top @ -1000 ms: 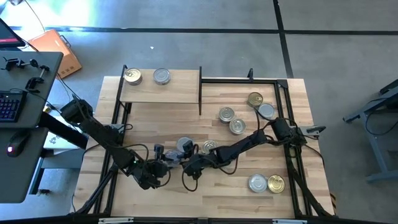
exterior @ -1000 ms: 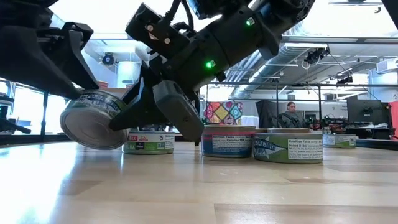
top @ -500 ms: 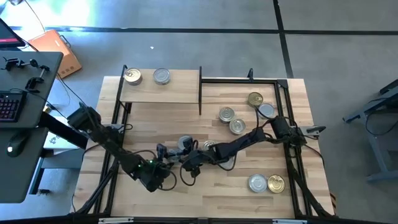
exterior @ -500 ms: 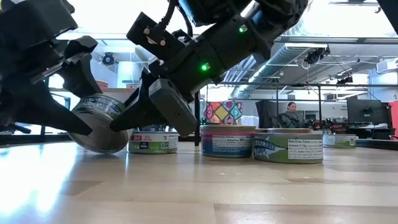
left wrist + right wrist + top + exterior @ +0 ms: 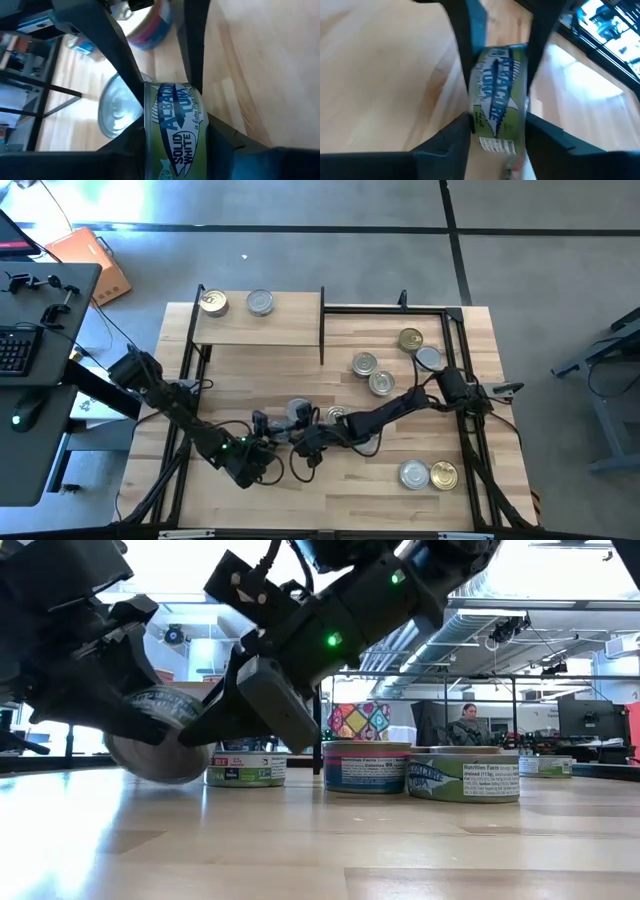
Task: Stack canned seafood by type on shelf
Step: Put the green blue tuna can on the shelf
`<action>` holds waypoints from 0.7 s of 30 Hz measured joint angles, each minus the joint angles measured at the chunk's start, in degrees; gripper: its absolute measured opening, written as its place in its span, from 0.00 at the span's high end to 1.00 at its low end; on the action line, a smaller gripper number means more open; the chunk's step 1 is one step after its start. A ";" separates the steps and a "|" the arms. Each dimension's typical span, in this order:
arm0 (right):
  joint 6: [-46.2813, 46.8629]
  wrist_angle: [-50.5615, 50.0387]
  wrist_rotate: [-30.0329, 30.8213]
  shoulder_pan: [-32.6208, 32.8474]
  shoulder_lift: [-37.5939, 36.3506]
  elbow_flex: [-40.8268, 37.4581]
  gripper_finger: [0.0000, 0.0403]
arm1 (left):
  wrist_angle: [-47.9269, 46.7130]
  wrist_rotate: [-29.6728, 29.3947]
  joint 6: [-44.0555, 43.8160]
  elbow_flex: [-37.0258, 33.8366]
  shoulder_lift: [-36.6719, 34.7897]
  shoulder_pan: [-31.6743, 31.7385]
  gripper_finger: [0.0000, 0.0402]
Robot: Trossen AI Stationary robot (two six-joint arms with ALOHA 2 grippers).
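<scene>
Between both grippers near the table's middle is one tin [image 5: 155,740] of canned seafood with a green tuna label [image 5: 175,130]. It stands on edge and tilted, low over the table. My left gripper [image 5: 175,125] comes at it from the left and my right gripper [image 5: 498,125] from the right, and both are shut on it. The shelf [image 5: 258,325] at the far left carries a gold-topped tin [image 5: 212,303] and a silver-topped tin [image 5: 260,302]. My left gripper pinches the tin's two flat ends [image 5: 147,112] between its fingers, slanting down from the table's left. The label wall faces the wrist. The tin stands on edge and tilted. I cannot tell whether its lower rim touches the table. My right gripper has its fingers [image 5: 465,125] against the same two flat ends [image 5: 475,112], on the opposite side of the rim. It slants down from the table's right. In the low view one finger [image 5: 268,715] lies along the tin's face.
Two tins [image 5: 298,412] [image 5: 338,416] stand just beyond the grippers. Several more [image 5: 381,383] cluster at the far right, and two [image 5: 414,474] [image 5: 444,475] stand near the right front corner. The shelf's black uprights [image 5: 322,330] stand left of the cluster.
My left gripper has come down toward the table and shut its fingers on the tin held by my right gripper. The tin has stayed on edge, tilted, low over the table.
</scene>
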 joint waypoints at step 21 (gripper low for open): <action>-3.39 3.58 2.81 1.48 -1.33 0.05 0.69 | 1.00 -5.75 -2.15 0.00 -5.94 -1.79 0.70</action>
